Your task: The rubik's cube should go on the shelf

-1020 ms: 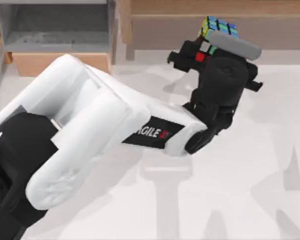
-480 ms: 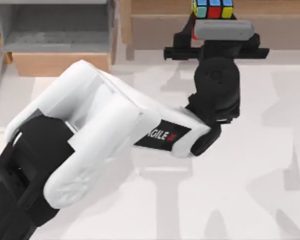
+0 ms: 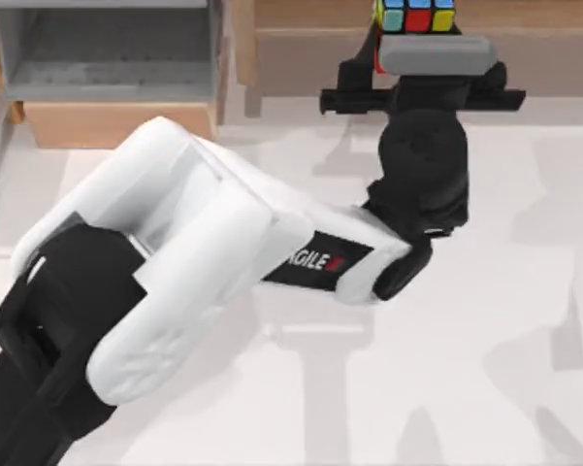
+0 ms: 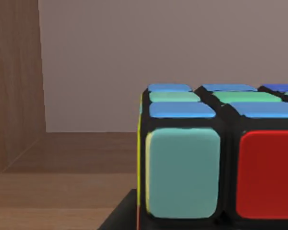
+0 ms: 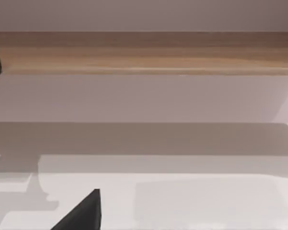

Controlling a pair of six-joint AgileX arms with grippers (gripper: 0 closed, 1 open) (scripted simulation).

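- Pinching the rubik's cube (image 3: 416, 16), the left gripper (image 3: 419, 44) reaches over the shelf (image 3: 310, 14), cube above its ledge.
- Releasing near the shelf's front edge could tip the cube onto the table (image 3: 524, 291).
- Right gripper's fingers: cannot tell.

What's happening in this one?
The left arm is stretched toward the back of the table, its left gripper holding the rubik's cube over the shelf. In the left wrist view the cube sits low over the wooden ledge; whether it is touching cannot be told. It has not been let go.
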